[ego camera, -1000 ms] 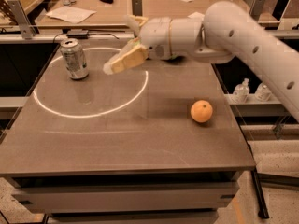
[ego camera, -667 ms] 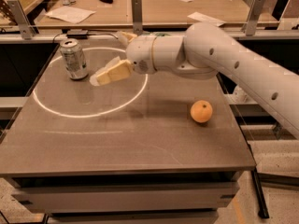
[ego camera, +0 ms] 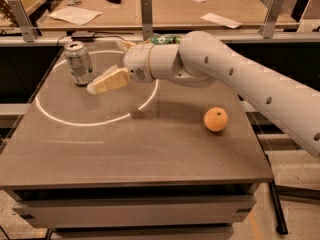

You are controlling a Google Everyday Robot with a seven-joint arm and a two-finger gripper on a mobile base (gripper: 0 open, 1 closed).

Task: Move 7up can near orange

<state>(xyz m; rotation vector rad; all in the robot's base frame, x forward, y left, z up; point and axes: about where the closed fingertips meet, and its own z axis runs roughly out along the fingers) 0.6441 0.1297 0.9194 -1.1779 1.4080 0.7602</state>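
Gripper [ego camera: 106,66] hovers beside 7up can [ego camera: 79,63] on grey table [ego camera: 150,149].

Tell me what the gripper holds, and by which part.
Nothing is held. The gripper is open beside the 7up can, not clamped on it.

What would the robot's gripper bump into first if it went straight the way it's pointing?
Most likely the 7up can. The gripper hangs just to its right, open and pointing left at it, with nothing between them. Depth is unclear, so it could slip past in front.
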